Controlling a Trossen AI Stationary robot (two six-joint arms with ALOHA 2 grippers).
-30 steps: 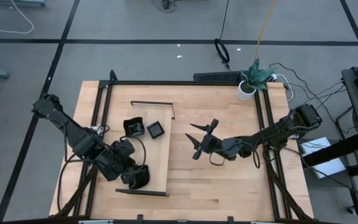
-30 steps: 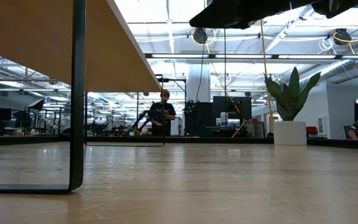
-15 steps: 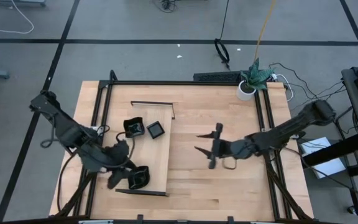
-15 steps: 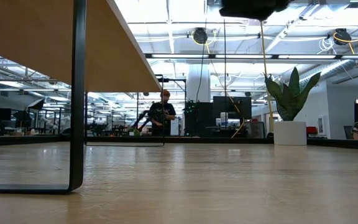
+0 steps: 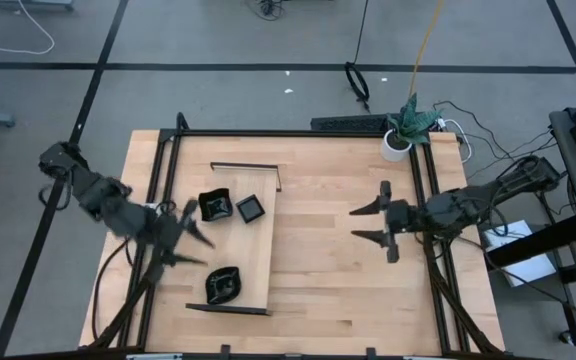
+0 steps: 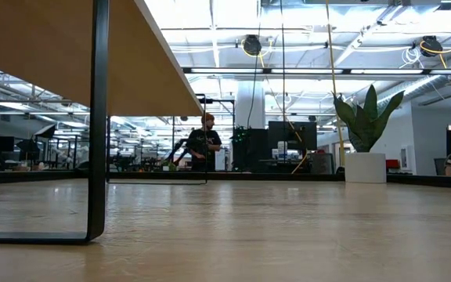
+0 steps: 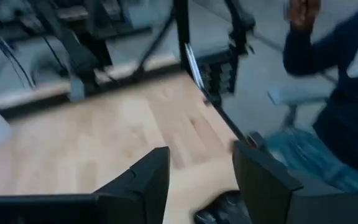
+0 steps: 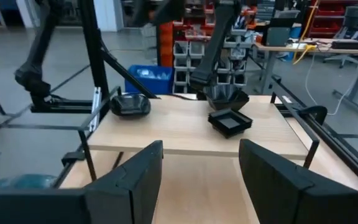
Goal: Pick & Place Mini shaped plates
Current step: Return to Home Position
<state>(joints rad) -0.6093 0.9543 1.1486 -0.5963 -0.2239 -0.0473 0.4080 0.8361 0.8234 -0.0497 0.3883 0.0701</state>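
Pulled back since a second ago: left gripper (image 5: 194,234), off the leaf plate (image 5: 222,285) and out over the shelf's (image 5: 258,250) left edge, fingers spread and empty. Right gripper (image 5: 360,224) likewise withdrawn, from mid-worktop (image 5: 318,300) toward its right edge, fingers apart, nothing between them.

From above, three glossy black spots on the pale wood shelf: lobed plates (image 5: 213,205) and a square plate (image 5: 251,208) side by side mid-shelf, leaf plate alone near the edge at the bottom of that view. From the right wrist, the same pieces as shallow dishes with raised rims, lobed ones piled, shelf raised on thin black metal legs.

Level with the worktop, only the shelf's underside, two legs (image 6: 98,117), a plant (image 6: 364,149) in a white pot and a far-off person (image 6: 204,145).

Left wrist: blurred plank-grained worktop, with a person in a dark blue top (image 7: 347,93) past its edge.
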